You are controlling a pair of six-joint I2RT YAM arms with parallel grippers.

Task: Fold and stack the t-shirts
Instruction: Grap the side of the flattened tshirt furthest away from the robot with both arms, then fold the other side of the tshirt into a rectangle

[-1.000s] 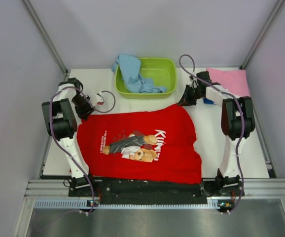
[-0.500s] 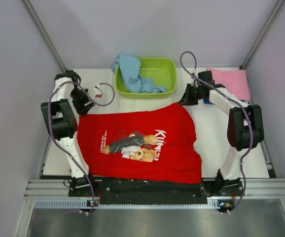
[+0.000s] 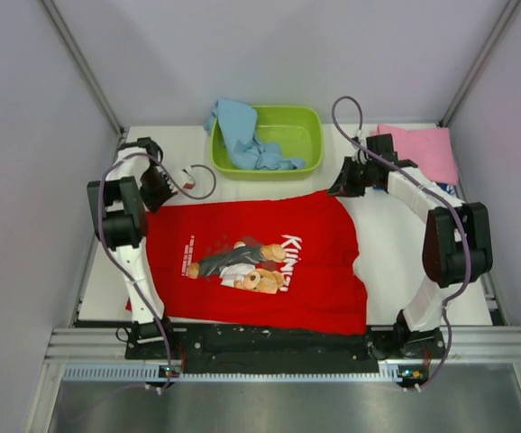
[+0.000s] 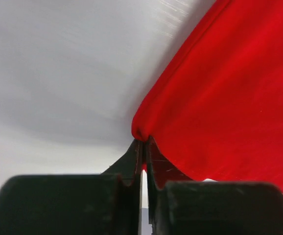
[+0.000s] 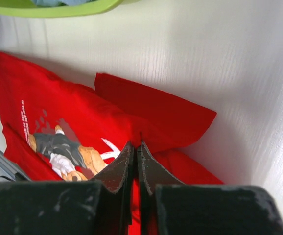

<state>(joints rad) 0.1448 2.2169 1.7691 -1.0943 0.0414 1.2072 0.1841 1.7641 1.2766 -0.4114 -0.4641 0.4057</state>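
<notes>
Red cloth is pinched in both claws. The left claw (image 3: pixel 159 191) is clenched on the far left corner of the red t-shirt (image 3: pixel 260 262). In its wrist view the two dark fingers (image 4: pixel 131 161) meet tip to tip with a small bunch of red fabric caught between them, and the rest of the shirt falls away to the right of the tips. The right claw (image 3: pixel 344 183) is likewise closed on the shirt's far right corner. From its own camera the fingers (image 5: pixel 151 171) press together with a thin ridge of red cloth rising at their tips. A folded-over sleeve lies just beyond them, and the teddy-bear print (image 5: pixel 63 149) is off to their left.

Seen from above, the shirt spreads print side up from the two claws back toward the arm bases on the white table (image 3: pixel 391 253), its near hem reaching the table's near edge. Beyond and between the claws sits a lime green basin (image 3: pixel 297 135), with a light blue t-shirt (image 3: pixel 241 133) draped over its left rim and down inside. To the right of the right claw and a little beyond it, a pink t-shirt (image 3: pixel 423 149) lies folded flat at the far right corner. Just right of the left claw is the small white plug end of its camera cable.
</notes>
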